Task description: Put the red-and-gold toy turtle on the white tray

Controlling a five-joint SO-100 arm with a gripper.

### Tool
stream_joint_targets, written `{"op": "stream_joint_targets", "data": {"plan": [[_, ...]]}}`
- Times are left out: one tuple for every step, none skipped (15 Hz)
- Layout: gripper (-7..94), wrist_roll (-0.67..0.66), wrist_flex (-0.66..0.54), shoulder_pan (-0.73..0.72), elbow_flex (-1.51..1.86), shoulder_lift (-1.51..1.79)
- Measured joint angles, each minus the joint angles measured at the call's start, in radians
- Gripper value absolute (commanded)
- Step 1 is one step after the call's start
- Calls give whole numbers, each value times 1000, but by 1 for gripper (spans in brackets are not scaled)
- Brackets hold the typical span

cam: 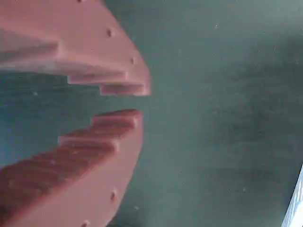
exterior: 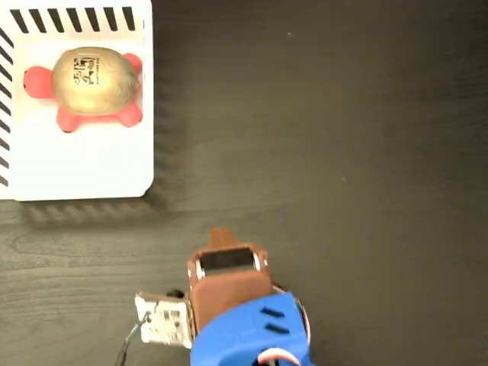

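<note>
The red-and-gold toy turtle (exterior: pixel 90 82) lies on the white tray (exterior: pixel 91 164) at the top left of the fixed view, its gold shell up and its coral head pointing left. My gripper (exterior: pixel 221 236) is low in the middle of that view, well apart from the tray and over the dark table. In the wrist view my gripper (cam: pixel 139 103) shows two reddish-brown stepped fingers (cam: pixel 94 52) with only a narrow slit between the tips and nothing held.
The dark wood-grain table (exterior: pixel 343 152) fills the right side of the fixed view. The blue arm body (exterior: pixel 252 335) and a small circuit board (exterior: pixel 164 320) sit at the bottom edge. A pale edge (cam: pixel 296 203) shows at the wrist view's lower right corner.
</note>
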Motion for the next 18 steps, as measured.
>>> {"op": "stream_joint_targets", "data": {"plan": [[0, -3, 31, 12, 0, 9], [0, -3, 48, 21, 0, 11], [0, -2, 51, 21, 0, 11], [0, 6, 51, 21, 0, 11], [0, 8, 51, 21, 0, 11], [0, 8, 51, 23, 0, 11], [0, 8, 51, 34, 0, 11], [0, 8, 51, 41, 0, 11], [0, 8, 51, 41, 0, 11], [0, 8, 51, 41, 0, 11], [0, 8, 51, 41, 0, 11], [0, 8, 51, 41, 0, 11], [0, 8, 51, 41, 0, 11], [0, 8, 51, 41, 0, 11], [0, 8, 51, 41, 0, 11], [0, 8, 51, 41, 0, 11], [0, 8, 51, 41, 0, 11], [0, 8, 51, 41, 0, 11]]}}
